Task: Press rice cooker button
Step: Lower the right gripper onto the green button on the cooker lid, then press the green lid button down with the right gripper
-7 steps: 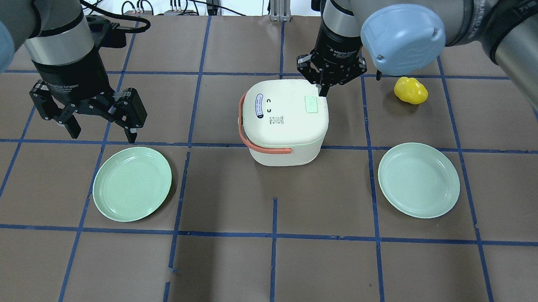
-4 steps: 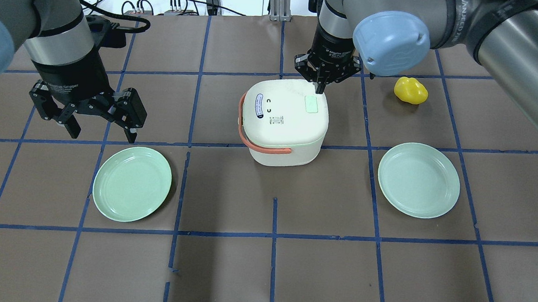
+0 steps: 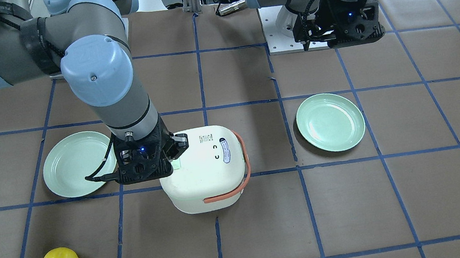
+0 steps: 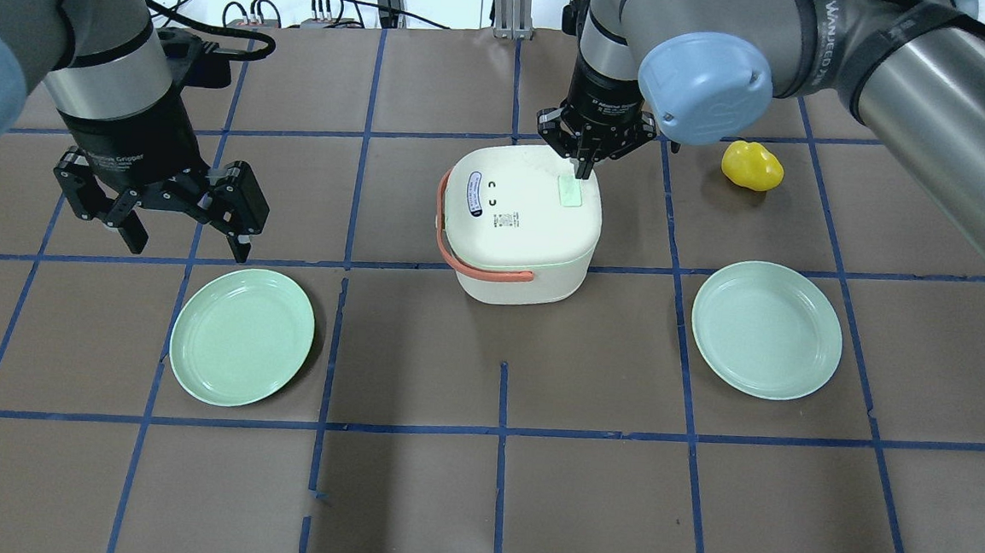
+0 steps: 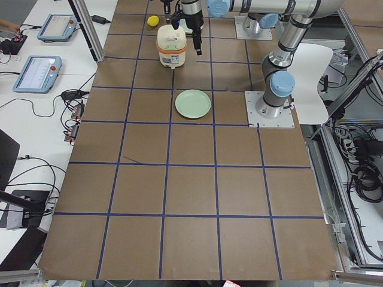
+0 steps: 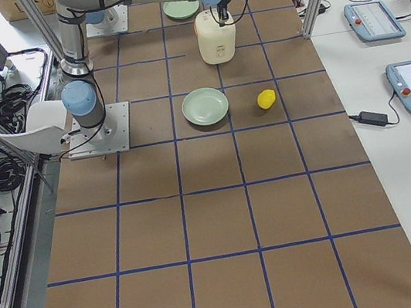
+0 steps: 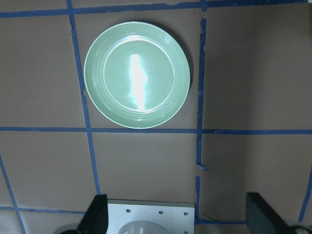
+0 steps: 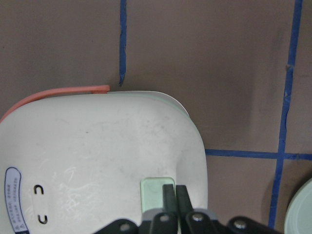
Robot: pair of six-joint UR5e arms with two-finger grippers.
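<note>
Pale-green and flat, the square button point(image 8: 155, 194) sits near one edge of the rice cooker point(image 4: 517, 227) top. The cooker, a smooth cream box with rounded corners and an orange handle point(image 4: 493, 274), stands in the middle of the brown paper tabletop point(image 4: 531, 484). The right pincer point(image 8: 175, 191) has its fingers pressed together and its tips at the button's edge. The approach looks done, but I cannot tell whether the press itself has landed. The left pincer point(image 4: 189, 249) hangs spread apart and idle, well away from the cooker.
</note>
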